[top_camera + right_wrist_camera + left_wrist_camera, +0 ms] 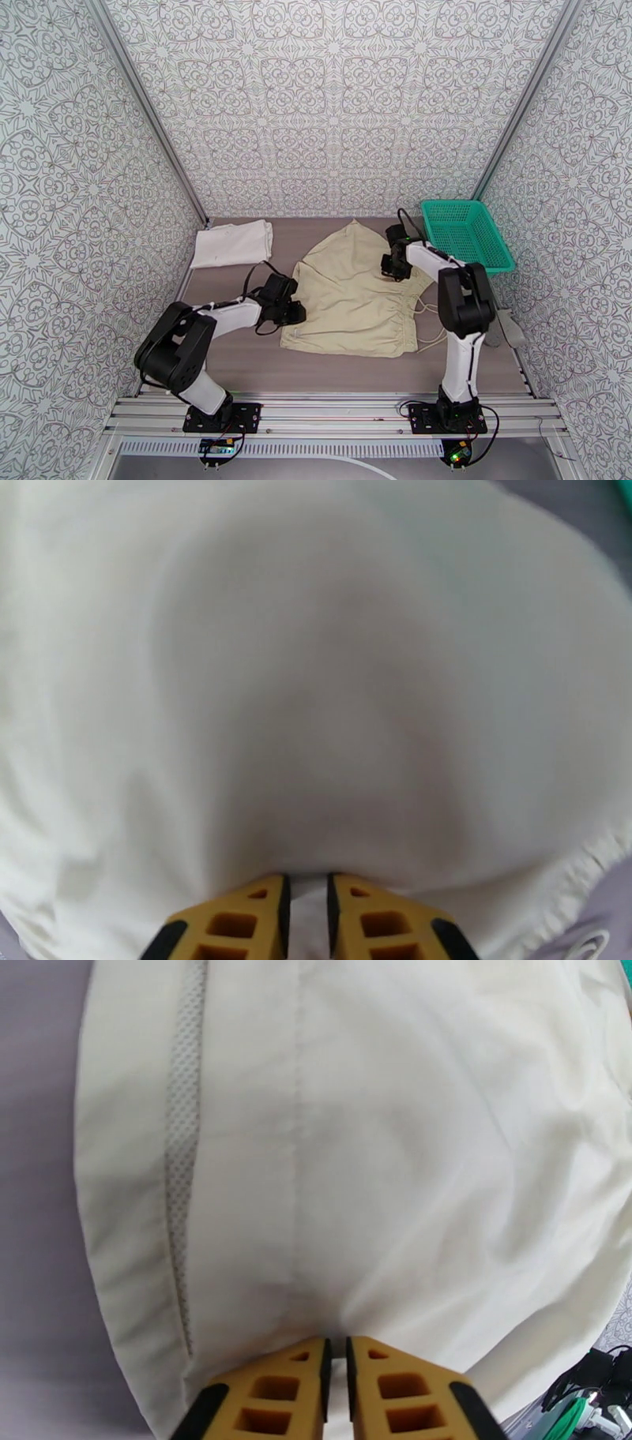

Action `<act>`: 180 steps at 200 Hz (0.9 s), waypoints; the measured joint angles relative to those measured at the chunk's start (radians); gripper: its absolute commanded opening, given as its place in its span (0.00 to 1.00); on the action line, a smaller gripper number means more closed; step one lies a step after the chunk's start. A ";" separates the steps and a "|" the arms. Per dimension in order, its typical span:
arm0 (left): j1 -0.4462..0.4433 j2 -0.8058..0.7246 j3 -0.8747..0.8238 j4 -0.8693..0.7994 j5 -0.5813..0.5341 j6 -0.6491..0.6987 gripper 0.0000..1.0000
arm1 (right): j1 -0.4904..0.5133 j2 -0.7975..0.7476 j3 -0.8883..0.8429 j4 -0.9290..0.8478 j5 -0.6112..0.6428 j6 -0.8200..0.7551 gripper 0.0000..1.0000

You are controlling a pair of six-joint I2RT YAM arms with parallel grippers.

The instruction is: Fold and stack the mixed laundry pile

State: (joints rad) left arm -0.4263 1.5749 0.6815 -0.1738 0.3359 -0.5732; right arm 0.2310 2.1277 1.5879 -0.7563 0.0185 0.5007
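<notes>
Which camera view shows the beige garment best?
The top external view: the beige garment lies spread on the table, almost wholly visible. The left wrist view gives a close patch with a seam; the right wrist, a blurred patch.

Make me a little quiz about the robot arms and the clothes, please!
1. Fill the gap: the folded white shirt lies on the robot's ____ side.
2. True or false: the teal basket sits left of the beige garment.
3. Pick one: the left claw and the right claw both meet which thing?
A. white shirt
B. beige garment
C. teal basket

Key: 1 left; 2 false; 3 B.
</notes>
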 measured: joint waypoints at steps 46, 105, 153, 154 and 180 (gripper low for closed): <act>0.055 -0.139 -0.129 -0.008 -0.003 -0.020 0.14 | 0.058 0.111 0.162 -0.044 -0.037 -0.005 0.27; 0.123 -0.304 -0.214 -0.097 -0.024 -0.035 0.46 | 0.128 0.240 0.383 -0.084 -0.111 -0.024 0.28; 0.122 -0.490 -0.096 -0.333 -0.145 -0.046 0.62 | 0.122 -0.047 0.091 -0.036 -0.132 -0.044 0.48; 0.122 -0.490 -0.096 -0.333 -0.145 -0.046 0.62 | 0.122 -0.047 0.091 -0.036 -0.132 -0.044 0.48; 0.109 -0.607 -0.081 -0.468 -0.215 -0.110 0.65 | 0.087 -0.447 -0.233 0.054 -0.206 -0.013 0.49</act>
State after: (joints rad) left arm -0.3168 0.9680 0.6003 -0.6418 0.1211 -0.6834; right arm 0.3176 1.6810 1.3552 -0.7021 -0.1879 0.4873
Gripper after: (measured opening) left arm 0.640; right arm 0.485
